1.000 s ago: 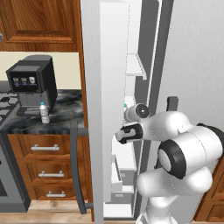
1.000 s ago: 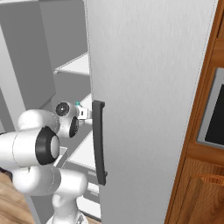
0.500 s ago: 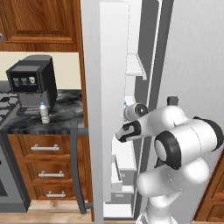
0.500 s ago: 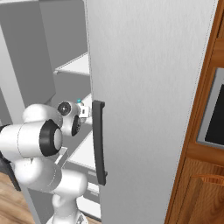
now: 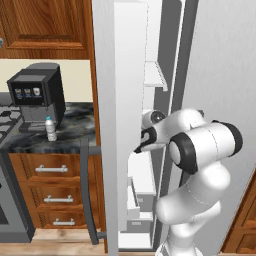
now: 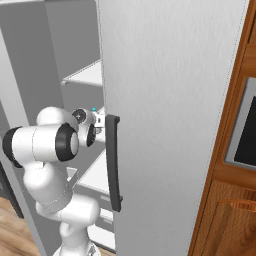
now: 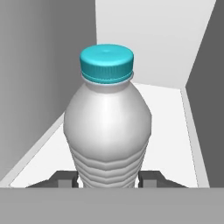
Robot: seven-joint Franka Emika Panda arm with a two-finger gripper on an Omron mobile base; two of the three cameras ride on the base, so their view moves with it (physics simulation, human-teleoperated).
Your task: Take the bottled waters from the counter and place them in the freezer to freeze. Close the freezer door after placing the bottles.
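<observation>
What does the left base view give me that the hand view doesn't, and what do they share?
The left base view alone gives the counter with the second bottled water standing in front of the coffee machine, the wooden drawers, and the open freezer door. The hand view alone gives the held bottled water close up, teal cap on, gripped low on its body by the gripper over a white shelf. Both look into the freezer's pale interior.
</observation>
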